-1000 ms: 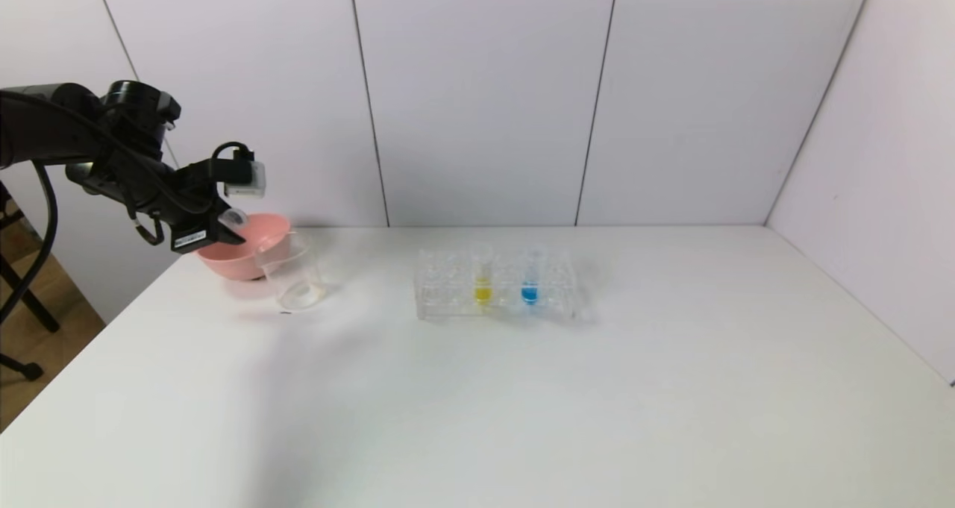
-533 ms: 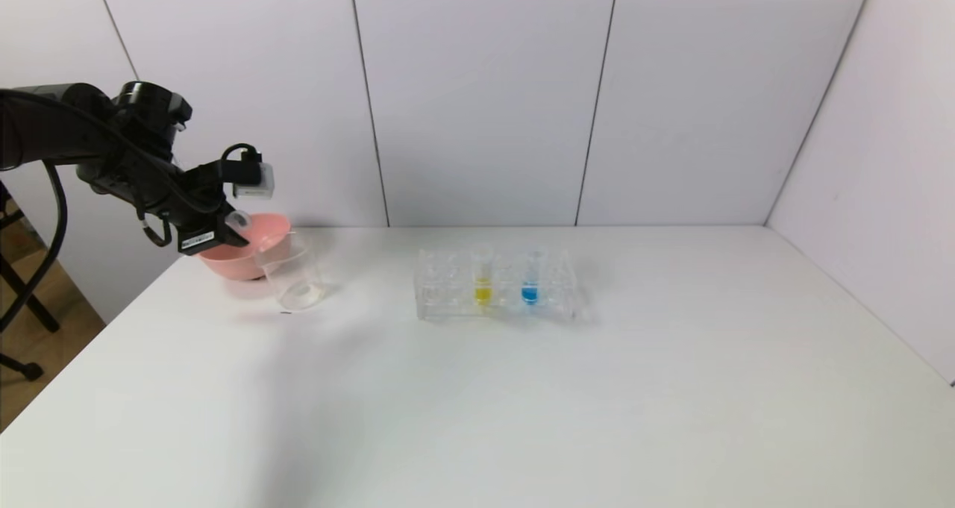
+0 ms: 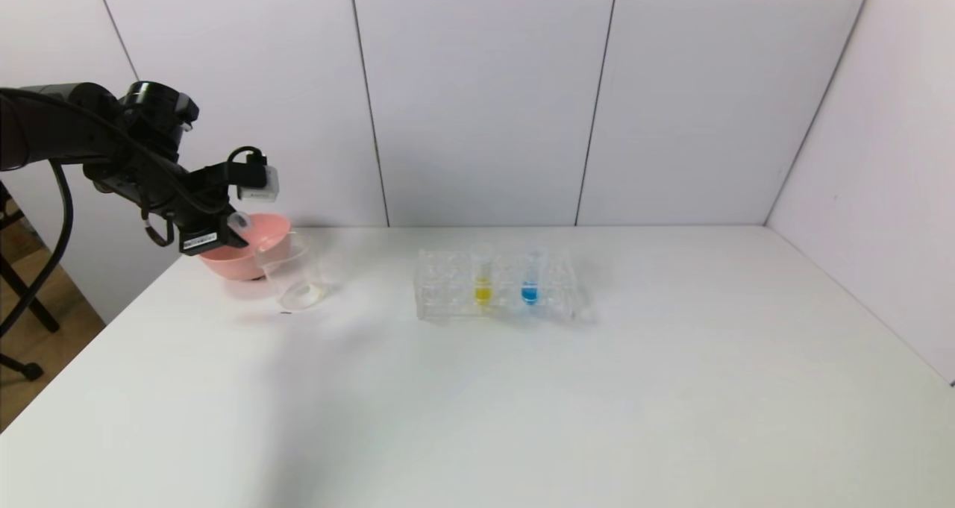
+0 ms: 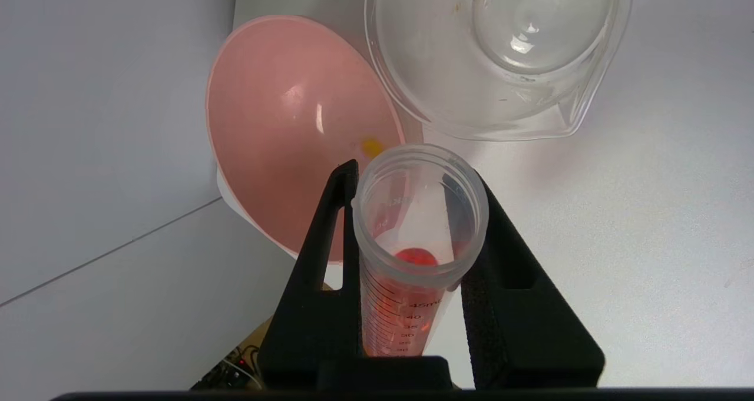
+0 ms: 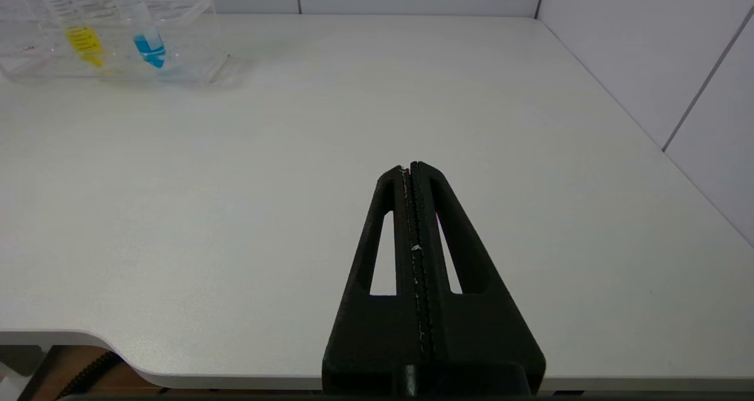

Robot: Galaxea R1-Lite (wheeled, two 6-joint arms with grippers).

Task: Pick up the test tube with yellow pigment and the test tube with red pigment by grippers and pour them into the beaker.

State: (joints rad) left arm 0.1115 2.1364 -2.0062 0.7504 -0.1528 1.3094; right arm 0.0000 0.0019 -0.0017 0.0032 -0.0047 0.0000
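The white table [image 3: 522, 389] fills the lower frame. At middle left, the beaker [image 3: 292, 275] is seen beside a pink bowl [image 3: 257, 241]. Above the bowl, the test tube with red pigment [image 4: 412, 242] is clamped in the left claw [image 4: 412, 212]. The test tube with yellow pigment [image 3: 483, 275] is kept in the rack [image 3: 496, 288], center. The right claw [image 5: 410, 168] is pressed together near the table's front edge.

**Colours on the white table**

Pink bowl [image 3: 250, 254] at far left, one yellow speck inside. Clear beaker [image 3: 292, 273] just right of it. Red-orange liquid in clear test tube [image 4: 412, 254], printed black scale marks, between black fingers [image 4: 318, 271]. Yellow [image 3: 483, 293] and blue [image 3: 529, 294] liquid in clear rack [image 3: 448, 288]. Black right gripper [image 5: 412, 171].
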